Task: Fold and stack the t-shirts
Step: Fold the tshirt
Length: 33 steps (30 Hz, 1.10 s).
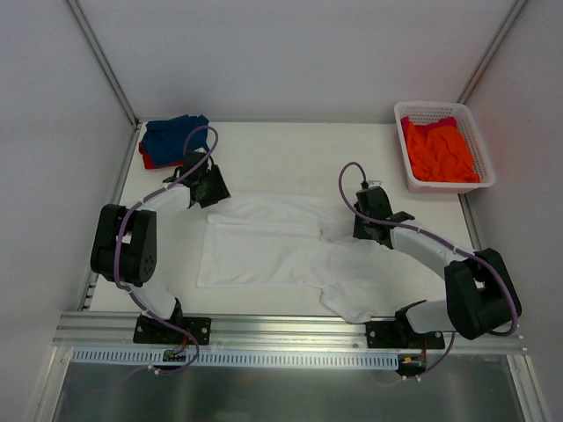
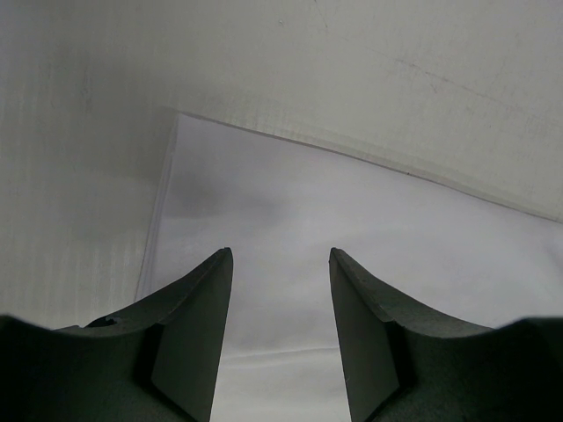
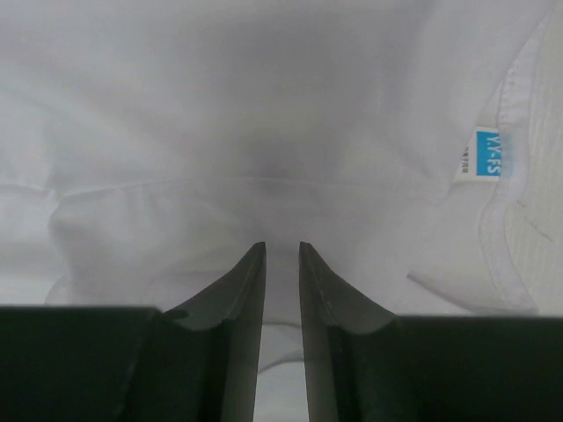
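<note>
A large white t-shirt [image 1: 264,242] lies spread across the middle of the table. My left gripper [image 1: 207,185] hovers at its far left corner. In the left wrist view that gripper [image 2: 281,255] stands open over the white cloth [image 2: 352,220], with nothing between its fingers. My right gripper [image 1: 369,220] is down on the shirt's right part near the collar. In the right wrist view its jaws [image 3: 281,246] are nearly together, with white cloth [image 3: 264,105] in the narrow gap. A folded blue t-shirt [image 1: 176,136] lies on a red one [image 1: 145,160] at the back left. An orange t-shirt [image 1: 440,151] fills the basket.
The white lattice basket [image 1: 444,107] stands at the back right corner. White walls close in the table on the left, back and right. A metal rail [image 1: 281,327] with both arm bases runs along the near edge. A blue size label [image 3: 486,151] marks the collar.
</note>
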Available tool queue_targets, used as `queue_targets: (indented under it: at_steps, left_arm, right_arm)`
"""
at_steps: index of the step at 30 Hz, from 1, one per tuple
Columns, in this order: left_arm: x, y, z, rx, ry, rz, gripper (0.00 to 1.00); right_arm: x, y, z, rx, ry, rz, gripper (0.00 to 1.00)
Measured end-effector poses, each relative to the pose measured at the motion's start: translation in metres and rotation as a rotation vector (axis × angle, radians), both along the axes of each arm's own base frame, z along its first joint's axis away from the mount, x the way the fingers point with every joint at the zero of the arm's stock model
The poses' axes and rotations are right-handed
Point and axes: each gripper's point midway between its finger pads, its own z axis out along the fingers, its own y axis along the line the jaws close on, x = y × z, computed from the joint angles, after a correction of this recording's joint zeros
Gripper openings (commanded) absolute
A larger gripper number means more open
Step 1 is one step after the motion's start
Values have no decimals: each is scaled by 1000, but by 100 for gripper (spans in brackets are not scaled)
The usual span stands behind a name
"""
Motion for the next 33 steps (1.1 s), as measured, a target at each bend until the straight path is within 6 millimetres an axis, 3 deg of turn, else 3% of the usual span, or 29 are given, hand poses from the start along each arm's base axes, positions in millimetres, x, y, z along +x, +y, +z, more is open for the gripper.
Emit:
queue_targets:
  at_steps: [7, 19, 23, 28, 33]
  left_arm:
    - [0, 0, 0, 0, 0, 0, 48]
    - [0, 0, 0, -1, -1, 0, 48]
    - [0, 0, 0, -1, -1, 0, 48]
    - [0, 0, 0, -2, -1, -1, 48]
    - [0, -1, 0, -3, -1, -2, 49]
  right_arm:
    - [-19, 22, 15, 35, -35, 50, 25]
    - [-76, 50, -6, 62, 44, 115, 25]
    - [-85, 51, -4, 46, 46, 130, 25]
    - [-69, 53, 22, 18, -13, 129, 27]
    - [-25, 65, 63, 5, -105, 126, 27]
